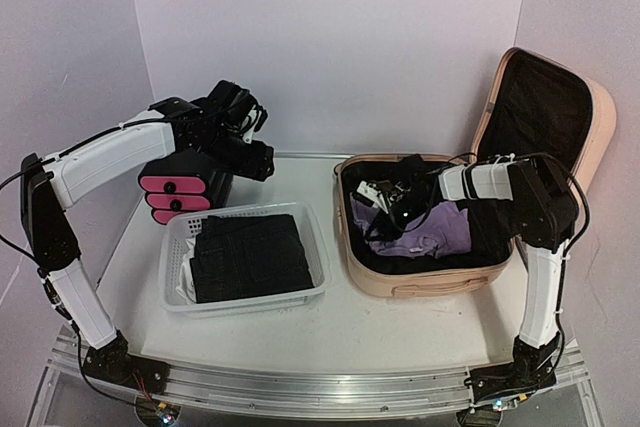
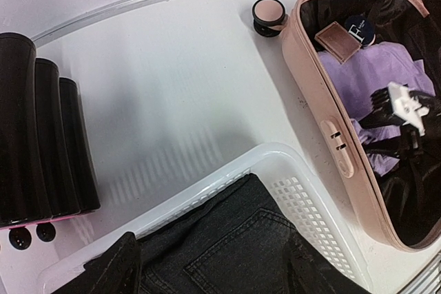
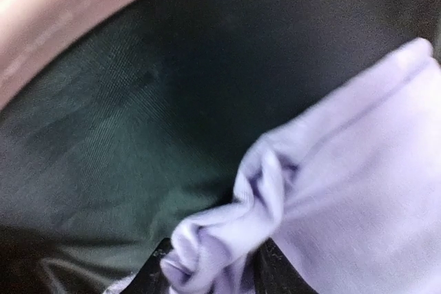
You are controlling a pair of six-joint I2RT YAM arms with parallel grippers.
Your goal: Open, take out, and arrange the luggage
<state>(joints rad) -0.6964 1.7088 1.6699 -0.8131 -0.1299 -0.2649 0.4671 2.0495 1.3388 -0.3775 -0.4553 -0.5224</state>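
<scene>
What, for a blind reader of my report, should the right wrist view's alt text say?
The right pincer reaches for a bunched fold of lilac garment over the black-lined luggage; its peach-pink rim crosses the upper left.

White table (image 1: 400,332): luggage (image 1: 420,285), mesh basket (image 1: 245,302), drawer box (image 1: 178,187).

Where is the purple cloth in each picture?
Top external: the purple cloth lies inside the open luggage, right of centre.
Left wrist: the purple cloth is at the upper right, inside the luggage.
Right wrist: the purple cloth fills the right and bottom, bunched up close.
Shared landmark: the luggage's peach rim.
</scene>
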